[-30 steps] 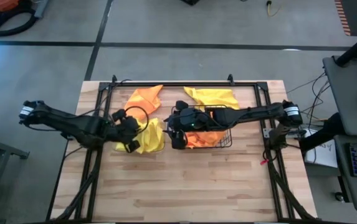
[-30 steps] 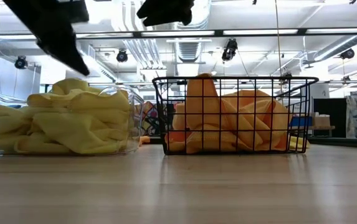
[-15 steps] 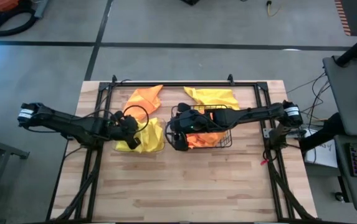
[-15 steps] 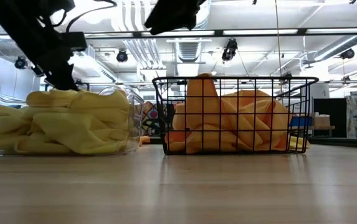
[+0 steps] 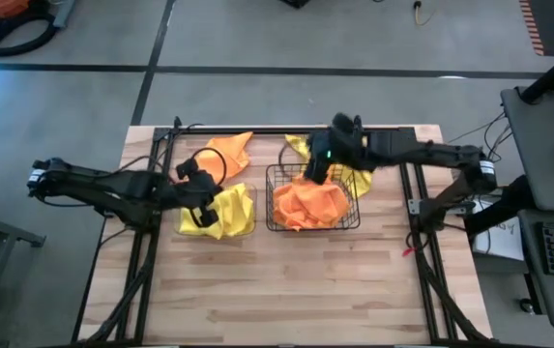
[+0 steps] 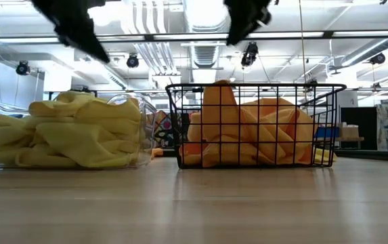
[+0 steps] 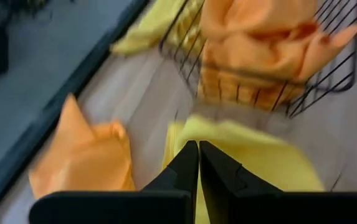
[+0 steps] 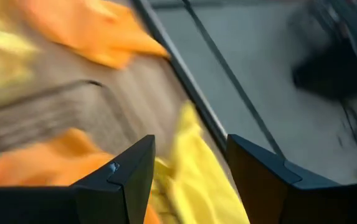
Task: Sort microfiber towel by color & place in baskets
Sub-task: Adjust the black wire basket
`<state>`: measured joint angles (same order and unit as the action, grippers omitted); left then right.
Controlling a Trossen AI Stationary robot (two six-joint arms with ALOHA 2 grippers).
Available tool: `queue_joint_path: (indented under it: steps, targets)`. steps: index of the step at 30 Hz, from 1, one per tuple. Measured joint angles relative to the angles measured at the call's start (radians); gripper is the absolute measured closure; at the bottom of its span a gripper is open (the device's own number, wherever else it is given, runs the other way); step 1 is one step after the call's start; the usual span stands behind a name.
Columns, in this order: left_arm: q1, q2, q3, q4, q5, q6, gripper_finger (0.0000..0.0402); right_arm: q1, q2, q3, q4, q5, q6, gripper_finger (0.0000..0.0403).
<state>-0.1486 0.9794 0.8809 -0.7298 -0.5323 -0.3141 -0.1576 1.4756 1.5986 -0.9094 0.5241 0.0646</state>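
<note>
Left arm: reaches in from the left edge of the high view along the table (image 5: 286,290), its wrist over the back rim of the clear basket (image 5: 220,211), left of frame centre.
Left gripper (image 7: 198,163): the fingers are pressed together with nothing between them; the wrist view looks down on yellow towels (image 7: 253,152) just below the tips.
Clear basket: lower left in the low view (image 6: 129,129), piled with yellow towels (image 6: 65,135); it stands just beside the wire basket.
Wire basket (image 5: 349,224): centre of the high view, black grid holding orange towels (image 5: 310,203); in the low view (image 6: 254,88) the orange heap (image 6: 261,135) rises to the rim.
Right arm: comes from the right edge of the high view, stretched across the top of the table, its wrist over the wire basket's far rim.
Right gripper (image 8: 190,168): the fingers are partly open and hold nothing; a yellow towel (image 8: 197,174) lies under the gap.
Loose yellow towel (image 5: 301,147): on the table behind the wire basket, upper centre.
Loose orange towel (image 5: 226,153): on the table behind the clear basket, upper left of centre; also in the left wrist view (image 7: 81,155).
Change, right arm: half a second ago its gripper hung over the near left part of the wire basket; it has now pulled back to the far rim, uncovering the orange heap.
Change, left arm: it has lifted off the yellow pile; in the low view it sits higher, at the upper left.
</note>
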Motion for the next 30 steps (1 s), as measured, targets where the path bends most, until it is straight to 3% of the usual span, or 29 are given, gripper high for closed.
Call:
queue_joint_path:
  steps: [4,14,20,30]
  targets:
    - [0.0,0.001,0.039,0.035,0.001,0.093,0.0402,-0.158,-0.001,-0.007,-0.077,-0.049,0.065,0.0209]
    - [0.0,0.001,0.054,0.033,-0.005,0.156,0.0402,-0.527,0.013,-0.149,-0.238,-0.391,0.172,0.0209]
    - [0.0,0.001,0.053,0.035,-0.006,0.162,0.0402,-0.581,0.003,-0.277,-0.3,-0.41,0.231,0.0199]
    - [0.0,0.001,0.053,0.039,-0.007,0.134,0.0401,-0.602,0.0,-0.469,-0.159,-0.479,0.224,0.0124]
